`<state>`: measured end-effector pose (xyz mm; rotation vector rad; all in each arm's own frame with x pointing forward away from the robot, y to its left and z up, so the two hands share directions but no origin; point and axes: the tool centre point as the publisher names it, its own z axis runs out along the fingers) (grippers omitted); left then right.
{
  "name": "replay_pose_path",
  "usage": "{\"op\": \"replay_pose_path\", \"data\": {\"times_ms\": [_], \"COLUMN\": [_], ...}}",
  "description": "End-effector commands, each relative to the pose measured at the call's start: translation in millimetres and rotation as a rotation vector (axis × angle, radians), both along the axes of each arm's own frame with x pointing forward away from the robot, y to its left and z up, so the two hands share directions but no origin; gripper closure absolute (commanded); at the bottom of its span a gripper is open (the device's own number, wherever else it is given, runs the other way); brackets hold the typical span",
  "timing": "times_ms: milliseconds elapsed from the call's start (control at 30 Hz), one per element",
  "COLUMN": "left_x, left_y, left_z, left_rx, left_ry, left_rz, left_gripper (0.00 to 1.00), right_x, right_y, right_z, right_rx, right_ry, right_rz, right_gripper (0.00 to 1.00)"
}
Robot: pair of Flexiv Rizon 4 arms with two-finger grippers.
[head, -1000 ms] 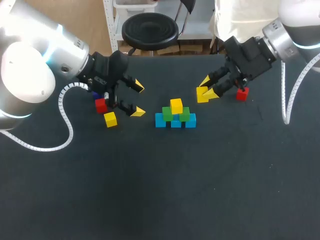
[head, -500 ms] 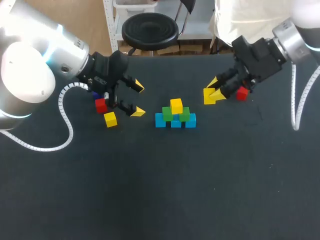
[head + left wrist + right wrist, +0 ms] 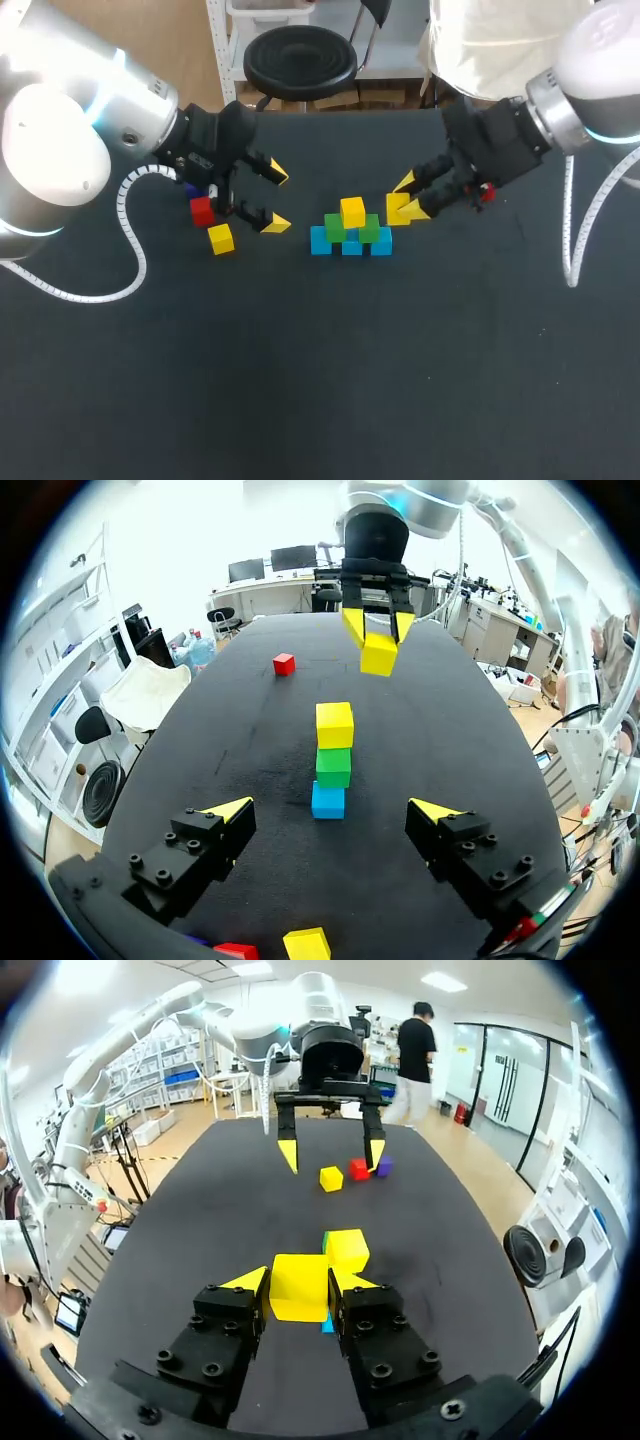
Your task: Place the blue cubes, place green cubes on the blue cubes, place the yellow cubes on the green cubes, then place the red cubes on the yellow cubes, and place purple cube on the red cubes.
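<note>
A pyramid stands mid-table: a row of blue cubes (image 3: 352, 246), two green cubes (image 3: 369, 230) on them and one yellow cube (image 3: 352, 211) on top. My right gripper (image 3: 405, 208) is shut on a second yellow cube (image 3: 396, 208), held just right of the pyramid; in the right wrist view that cube (image 3: 300, 1287) sits between the fingers, with the pyramid's top cube (image 3: 346, 1250) just ahead. My left gripper (image 3: 276, 198) hangs open and empty left of the pyramid. A loose red cube (image 3: 202, 210), yellow cube (image 3: 220, 238) and purple cube (image 3: 384, 1166) lie by the left gripper.
Another red cube (image 3: 284, 664) lies at the far right of the table, mostly hidden behind my right gripper in the head view. The dark tabletop (image 3: 330, 370) stretches wide toward the front edge.
My right gripper has carried the yellow cube left and nearer, up beside the pyramid. The left arm and loose cubes have not moved.
</note>
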<state>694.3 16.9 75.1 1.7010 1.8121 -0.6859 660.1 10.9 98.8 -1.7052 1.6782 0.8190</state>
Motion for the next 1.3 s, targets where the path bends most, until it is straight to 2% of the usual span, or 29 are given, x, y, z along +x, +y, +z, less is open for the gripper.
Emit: {"op": "replay_pose_path", "data": {"times_ms": [33,433,1300], "left_x": [-0.9,-0.9,-0.9], "left_y": [1,1,1], "left_z": [-1.0,-1.0,-1.0], "left_rx": [-0.006,-0.006,-0.006], "left_ry": [-0.005,-0.005,-0.005], "left_rz": [-0.001,-0.001,-0.001], "left_gripper": [0.00,0.00,0.00], "right_x": [5.4,8.6,3.4], "right_y": [5,11,17], "right_z": [-6,-11,-17], "right_rx": [0.009,0.043,0.041], "right_ry": [-0.001,0.001,0.038], "right_rz": [0.018,0.034,0.036], "right_gripper": [1.00,1.00,1.00]}}
